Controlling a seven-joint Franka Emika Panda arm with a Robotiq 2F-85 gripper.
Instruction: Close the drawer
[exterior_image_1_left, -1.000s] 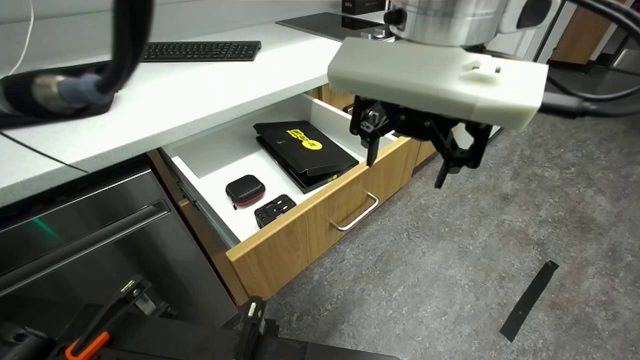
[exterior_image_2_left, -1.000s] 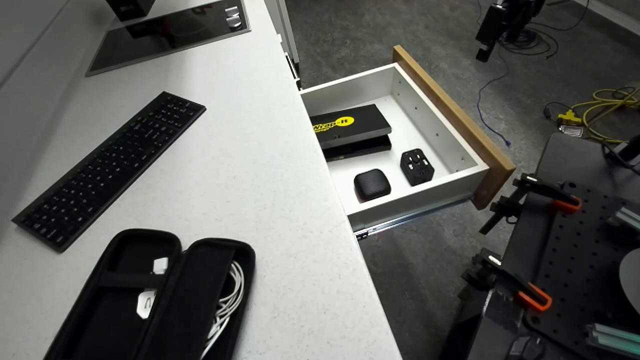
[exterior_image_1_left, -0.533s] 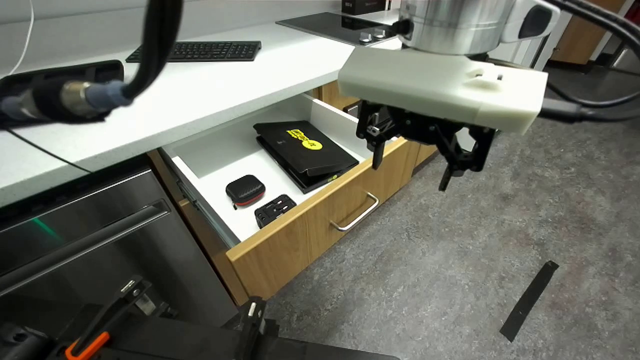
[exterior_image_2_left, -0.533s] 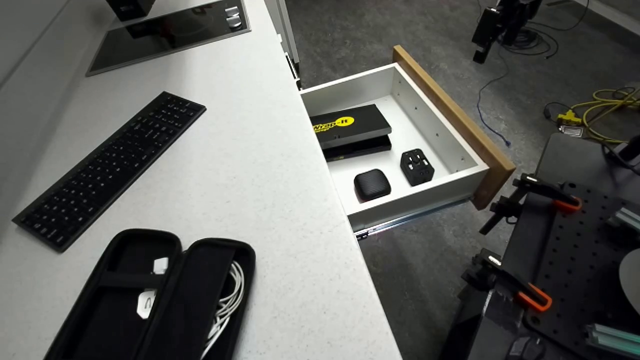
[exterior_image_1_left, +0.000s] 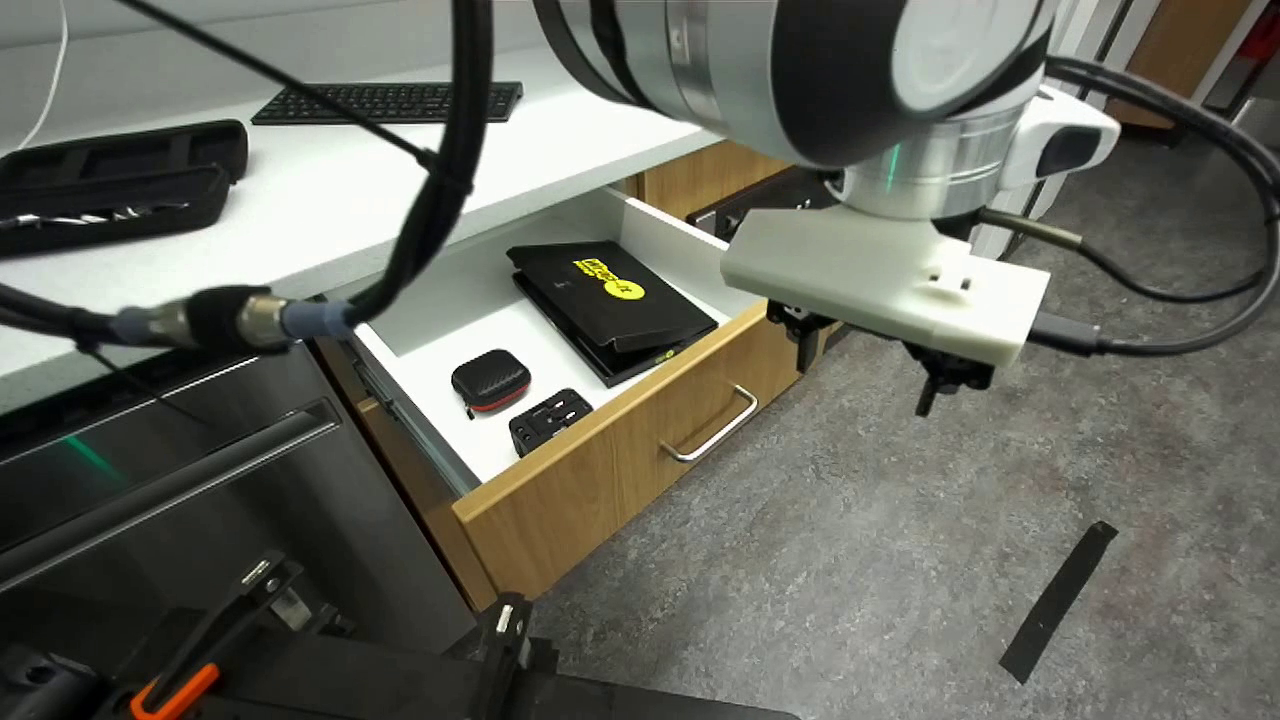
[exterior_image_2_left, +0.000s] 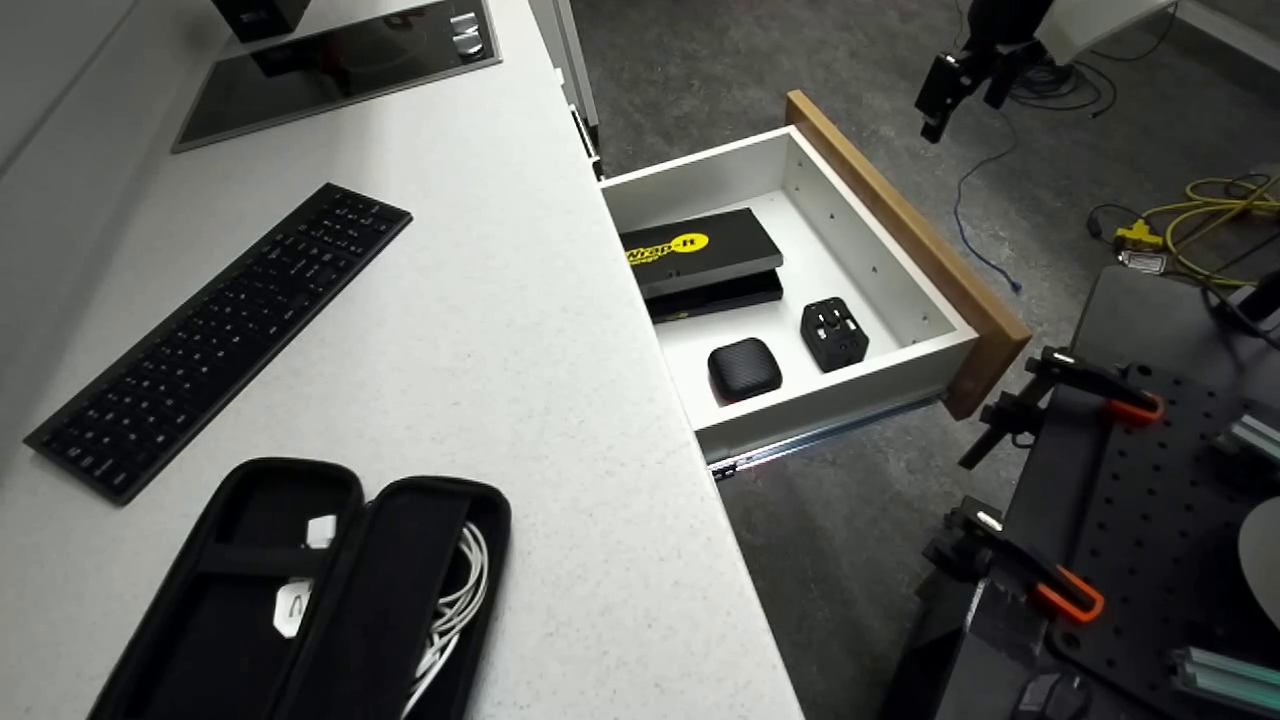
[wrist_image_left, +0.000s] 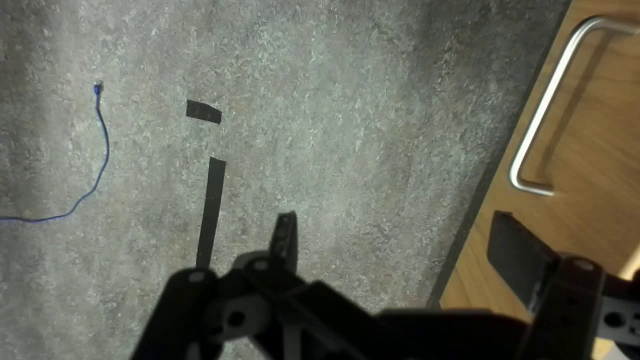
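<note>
Standing well open, out from beneath the counter (exterior_image_2_left: 560, 330): one wide drawer (exterior_image_2_left: 850, 235), over the floor (wrist_image_left: 350, 125). Front (exterior_image_1_left: 600, 460): light oak-coloured wood, rigid and smooth; judged sturdy, hard to harm. Handle (wrist_image_left: 549, 95): slim silver bar, horizontal, ungrasped. Contents: black box with yellow lettering (exterior_image_1_left: 610, 305), rounded black case (exterior_image_1_left: 490, 378), small black block (exterior_image_1_left: 550, 420); a light load by the look of it. Slide rail (exterior_image_2_left: 825, 437): metal, showing along one side; probably lets the drawer glide under a modest push. Recommended hold: no grasp needed; press on the middle of the front, just above the handle, so that it runs square. A shove at one end may make it bind, and the contact could skid on the smooth wood.

Gripper (exterior_image_1_left: 865, 383): fingers (wrist_image_left: 517, 257) spread wide, nothing between them; pointing down on the outer side of the front, apart from it, seemingly nearer the end away from the visible rail. Arm (exterior_image_1_left: 820, 70): reaching across from above, its wrist (exterior_image_1_left: 925, 165) turned so that the gripper hangs downward. Contact with drawer: none seen. Closing push: not yet begun.
</note>
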